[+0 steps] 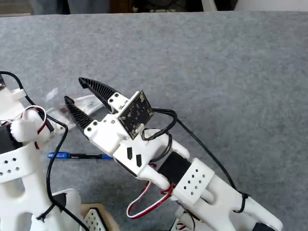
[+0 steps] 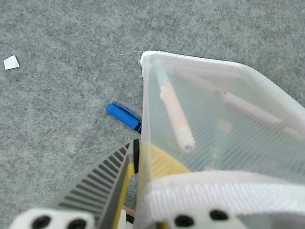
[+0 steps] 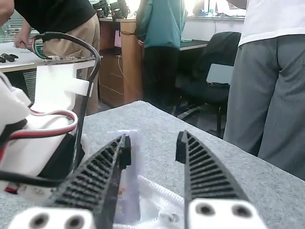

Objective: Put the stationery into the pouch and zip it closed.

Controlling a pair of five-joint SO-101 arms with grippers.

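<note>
lying blue pen (image 1: 82, 156) runs left-right in high view, cap leftward; left tool (image 2: 143, 160) clamps pouch (image 2: 214, 109); right tool (image 1: 73, 90) parted.

The right arm lies low and stretched out, its gripper (image 1: 73, 90) with the fingers apart. Near its fingertips, the left gripper (image 2: 137, 155) is closed on the edge of the pouch (image 2: 214, 119).

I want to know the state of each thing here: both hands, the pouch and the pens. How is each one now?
left hand: shut on the pouch.
right hand: open, holding nothing.
pouch: held up, pens inside; zip state unclear.
blue pen: lying on the table, outside the pouch.
</note>
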